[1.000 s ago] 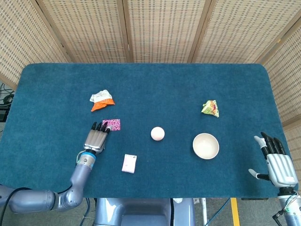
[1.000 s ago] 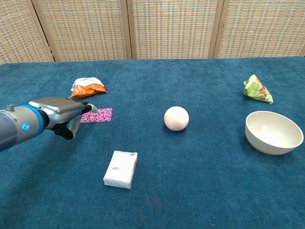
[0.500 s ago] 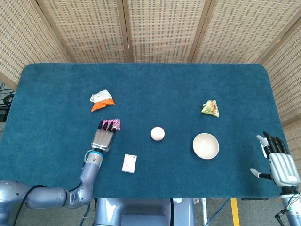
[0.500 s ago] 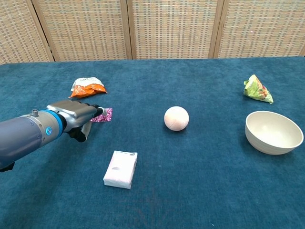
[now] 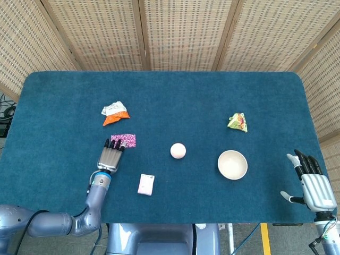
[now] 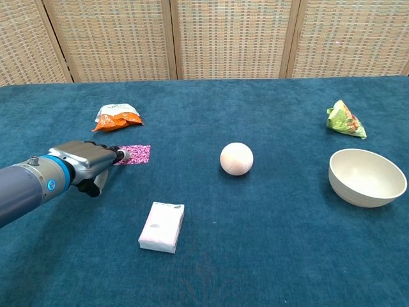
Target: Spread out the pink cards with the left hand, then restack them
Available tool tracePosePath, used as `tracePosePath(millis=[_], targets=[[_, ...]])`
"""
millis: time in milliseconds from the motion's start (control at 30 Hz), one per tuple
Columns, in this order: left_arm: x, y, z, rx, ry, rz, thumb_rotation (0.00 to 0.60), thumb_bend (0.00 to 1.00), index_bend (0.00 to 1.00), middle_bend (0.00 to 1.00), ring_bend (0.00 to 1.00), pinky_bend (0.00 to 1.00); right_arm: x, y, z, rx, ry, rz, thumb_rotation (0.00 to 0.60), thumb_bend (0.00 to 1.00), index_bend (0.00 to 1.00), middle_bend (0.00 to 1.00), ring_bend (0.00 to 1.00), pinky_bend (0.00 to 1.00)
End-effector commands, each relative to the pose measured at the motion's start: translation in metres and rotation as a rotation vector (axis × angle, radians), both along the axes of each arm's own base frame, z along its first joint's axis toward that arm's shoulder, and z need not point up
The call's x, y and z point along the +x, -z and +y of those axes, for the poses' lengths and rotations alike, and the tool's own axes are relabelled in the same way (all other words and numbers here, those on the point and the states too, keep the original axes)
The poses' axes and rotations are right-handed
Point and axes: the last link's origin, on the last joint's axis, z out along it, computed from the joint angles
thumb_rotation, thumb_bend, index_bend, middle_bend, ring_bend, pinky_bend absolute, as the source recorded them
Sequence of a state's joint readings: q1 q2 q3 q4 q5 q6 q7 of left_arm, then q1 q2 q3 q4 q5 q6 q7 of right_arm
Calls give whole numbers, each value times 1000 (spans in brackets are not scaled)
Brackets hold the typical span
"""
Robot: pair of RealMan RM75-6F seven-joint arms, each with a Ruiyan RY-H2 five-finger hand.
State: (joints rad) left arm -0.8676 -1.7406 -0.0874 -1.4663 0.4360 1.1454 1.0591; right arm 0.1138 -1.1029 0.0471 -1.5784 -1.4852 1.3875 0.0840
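Left hand (image 5: 110,155) is tilted fingertips-down over the blue table (image 5: 212,95), fingers half bent, holding nothing, its fingertips (image 6: 117,153) at the near-left edge of the pink cards (image 5: 127,140), which sit stacked below the orange snack bag (image 5: 115,113); right hand (image 5: 312,183) open, fingers spread, at the table's right edge.

Pink patterned cards (image 5: 126,140) on a teal table (image 5: 212,101)
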Motion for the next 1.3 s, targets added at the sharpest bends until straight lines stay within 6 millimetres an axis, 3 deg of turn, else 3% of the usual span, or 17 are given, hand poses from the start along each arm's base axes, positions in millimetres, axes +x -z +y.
tracePosePath(millis=[33,400,1000,1133,1300], targets=[[-5,-2,-1,2,-3,9,600,894,26,0,0,0,0,0,0,0,1,0,600,131,89,0,0,0],[-34,-14,-7,12,-39,38,600,894,26,0,0,0,0,-1,0,-5,3,0,600,131,89,0,0,0],[-92,-54,-18,49,-99,129,600,894,26,0,0,0,1,-3,1,-12,-1,-10,600,131,89,0,0,0],[-90,-62,-16,62,-108,83,600,892,26,0,0,0,1,-2,1,-14,-1,-9,600,131,89,0,0,0],[-63,-71,-10,83,-57,-8,600,889,26,0,0,0,1,-3,1,-21,-8,-11,600,131,89,0,0,0]])
